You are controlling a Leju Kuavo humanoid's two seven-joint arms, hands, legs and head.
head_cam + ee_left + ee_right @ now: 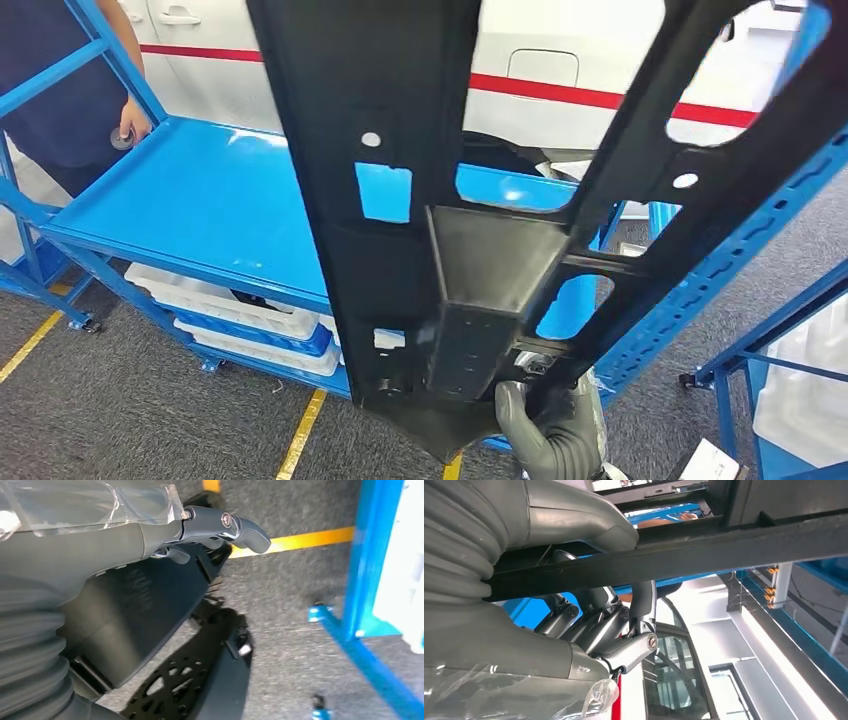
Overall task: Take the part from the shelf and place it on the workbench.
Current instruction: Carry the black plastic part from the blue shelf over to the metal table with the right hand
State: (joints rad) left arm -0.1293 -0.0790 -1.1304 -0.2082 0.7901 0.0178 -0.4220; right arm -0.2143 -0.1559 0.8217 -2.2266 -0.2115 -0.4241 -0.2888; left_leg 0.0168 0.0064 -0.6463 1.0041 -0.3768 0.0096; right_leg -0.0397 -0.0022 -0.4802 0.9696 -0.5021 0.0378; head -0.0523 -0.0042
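The part (400, 200) is a large black metal frame with cut-outs and a box-shaped rib, held upright close in front of the head camera. My right hand (560, 435) grips its lower end from below. In the right wrist view the right hand (589, 620) wraps a black bar of the part (724, 550), thumb on one side and grey fingers on the other. My left hand (200, 530) hangs over the grey floor with its thumb stretched out and nothing in it.
The blue shelf (200, 200) stands behind the part, its top board bare, with white trays (230, 310) on the lower level. A person (70, 90) stands at its far left corner. A white car (600, 70) is behind. Another blue rack (760, 350) stands at the right.
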